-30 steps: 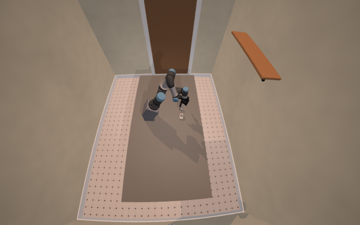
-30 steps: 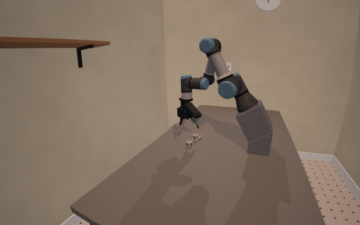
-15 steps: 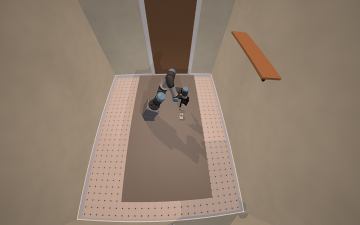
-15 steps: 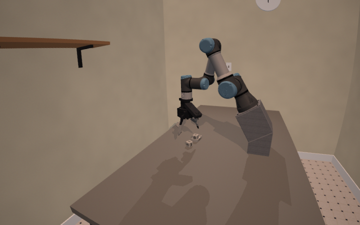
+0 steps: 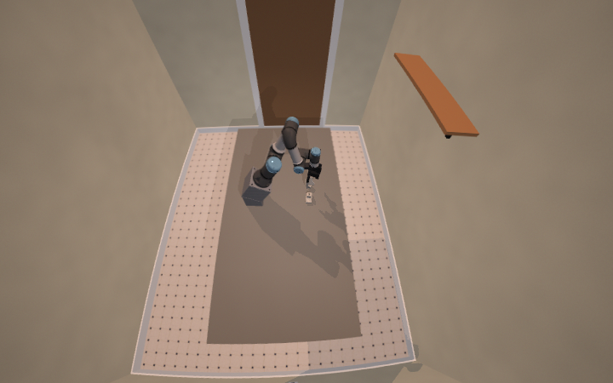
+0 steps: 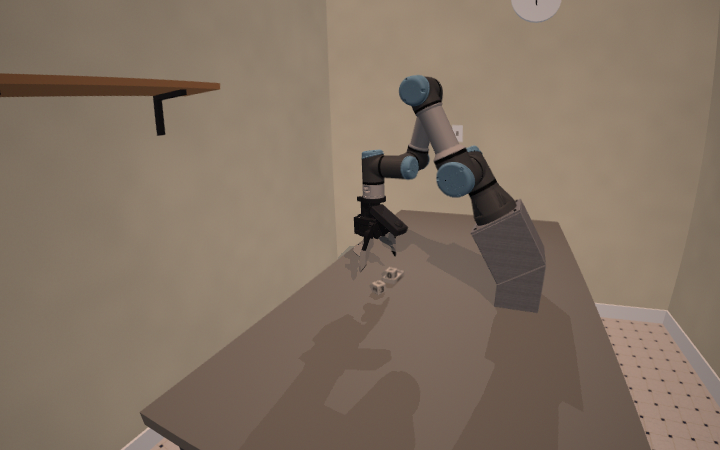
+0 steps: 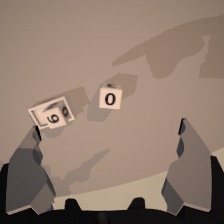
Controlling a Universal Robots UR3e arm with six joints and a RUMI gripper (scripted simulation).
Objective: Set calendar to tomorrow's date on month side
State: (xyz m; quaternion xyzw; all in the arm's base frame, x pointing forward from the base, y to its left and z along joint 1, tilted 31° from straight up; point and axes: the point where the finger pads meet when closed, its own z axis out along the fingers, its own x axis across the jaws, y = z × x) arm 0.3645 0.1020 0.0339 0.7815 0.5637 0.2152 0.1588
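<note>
A small pale calendar tray lies on the brown table and holds one cube (image 7: 56, 116) whose top digit reads as a 6 or 9, turned at an angle. A second cube (image 7: 110, 98) sits loose on the table beside the tray, with 0 on its top face. My gripper (image 7: 108, 123) hangs above the table, open wide and empty, its fingers apart from both cubes. In the exterior view the gripper (image 6: 376, 252) is a little behind the tray (image 6: 397, 278) and the loose cube (image 6: 378, 286). The month's name is too small to read.
The arm's grey base block (image 6: 512, 265) stands on the table to the right of the tray. A wooden wall shelf (image 6: 100, 87) hangs high on the left. The table's left edge is near the tray.
</note>
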